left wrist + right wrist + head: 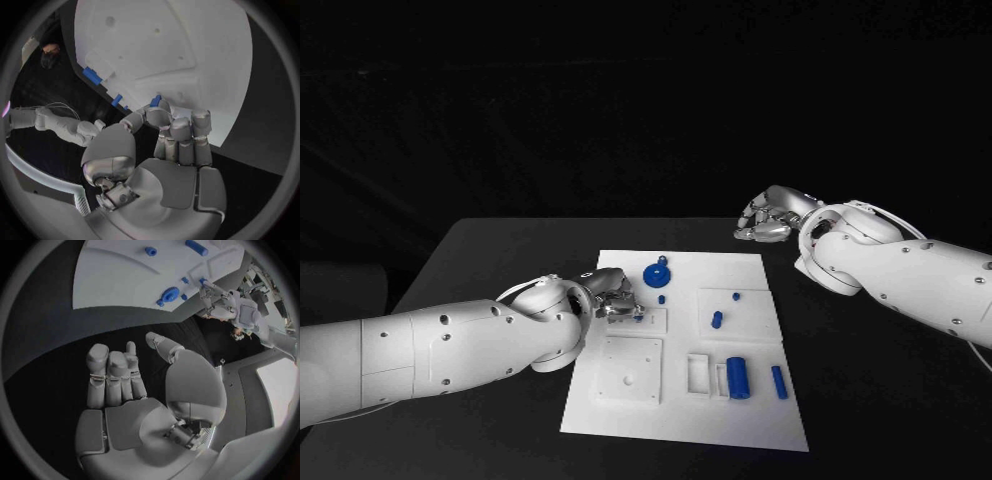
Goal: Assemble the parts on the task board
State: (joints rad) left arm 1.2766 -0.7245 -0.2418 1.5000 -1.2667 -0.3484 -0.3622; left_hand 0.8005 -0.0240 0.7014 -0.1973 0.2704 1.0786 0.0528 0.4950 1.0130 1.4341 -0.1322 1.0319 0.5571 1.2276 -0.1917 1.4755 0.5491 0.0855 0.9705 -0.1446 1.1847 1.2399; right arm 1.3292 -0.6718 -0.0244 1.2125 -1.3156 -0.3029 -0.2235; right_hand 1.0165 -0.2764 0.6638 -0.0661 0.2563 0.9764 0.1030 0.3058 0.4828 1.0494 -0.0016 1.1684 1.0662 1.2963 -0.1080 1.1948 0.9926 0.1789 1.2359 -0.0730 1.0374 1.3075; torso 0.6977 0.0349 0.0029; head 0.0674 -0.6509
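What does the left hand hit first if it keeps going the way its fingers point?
Probably a small blue part just past the left hand's fingertips, on the task board's left side. Depth is unclear; it may already be touching it.

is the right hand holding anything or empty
Empty: the right hand hangs over bare black table beside the task board, fingers loosely curled, nothing between them.

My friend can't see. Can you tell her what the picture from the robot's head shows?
The left robot hand hovers over the white task board in the middle of a black table, near a round blue part. More blue parts lie on the board, and the right robot hand is beyond the board's far right corner.
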